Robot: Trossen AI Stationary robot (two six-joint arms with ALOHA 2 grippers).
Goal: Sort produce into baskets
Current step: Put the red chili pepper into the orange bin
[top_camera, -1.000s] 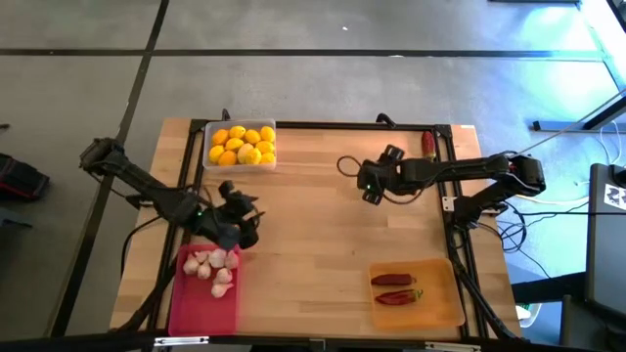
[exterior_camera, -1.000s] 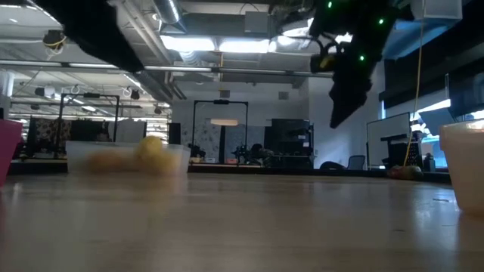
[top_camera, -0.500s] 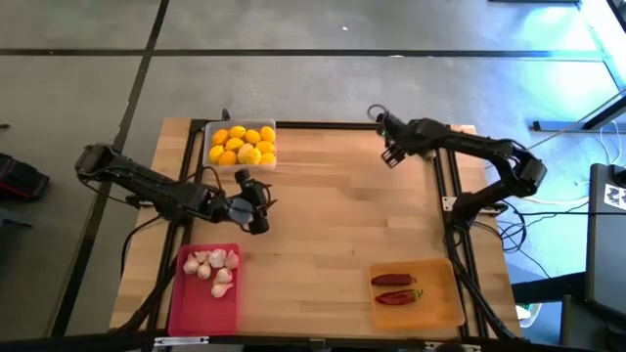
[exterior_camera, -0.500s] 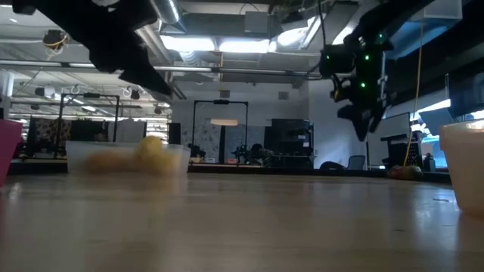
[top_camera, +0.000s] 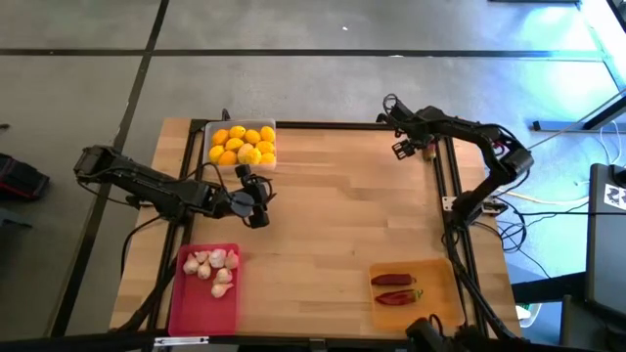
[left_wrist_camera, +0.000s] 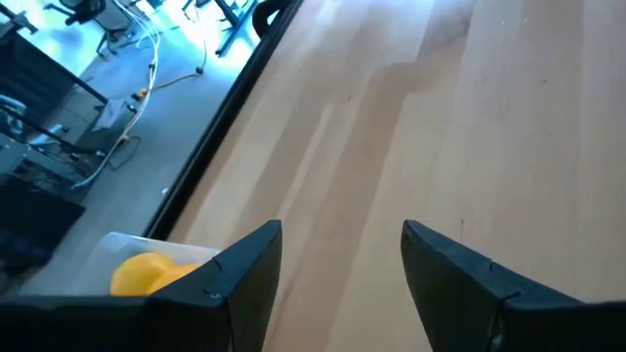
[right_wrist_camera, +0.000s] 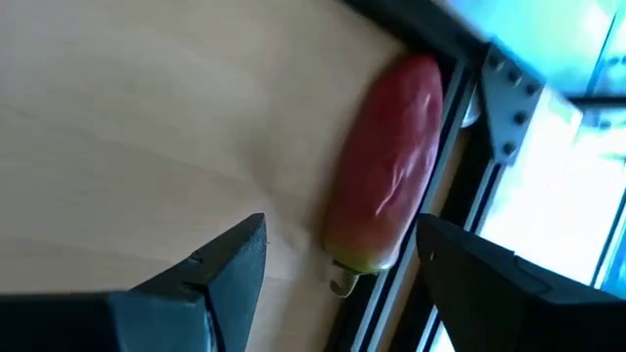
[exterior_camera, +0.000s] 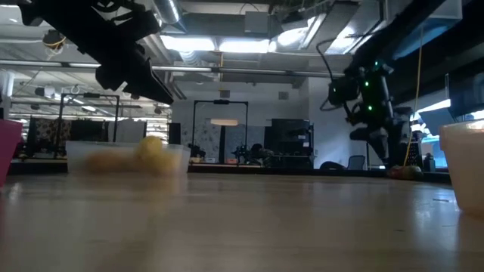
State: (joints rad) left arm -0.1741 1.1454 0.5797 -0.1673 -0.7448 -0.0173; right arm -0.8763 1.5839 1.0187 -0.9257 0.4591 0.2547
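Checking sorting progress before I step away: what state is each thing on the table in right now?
Clear basket: filled with lemons.
Pink basket: holds garlic bulbs.
Orange basket: holds two chilies.
Loose chili: unsorted, lying against the table's edge frame.
Right gripper: open, empty, at the loose chili.
Left gripper: open, empty.

Red chili (right_wrist_camera: 391,166) — beside table frame (right_wrist_camera: 445,210)

Looking straight down on the whole table (top_camera: 323,225) from overhead; level across it at tabletop height into the room. Close past own fingers on both wrists. Shared overhead and right wrist: chili pepper (right_wrist_camera: 389,174) at two o'clock.
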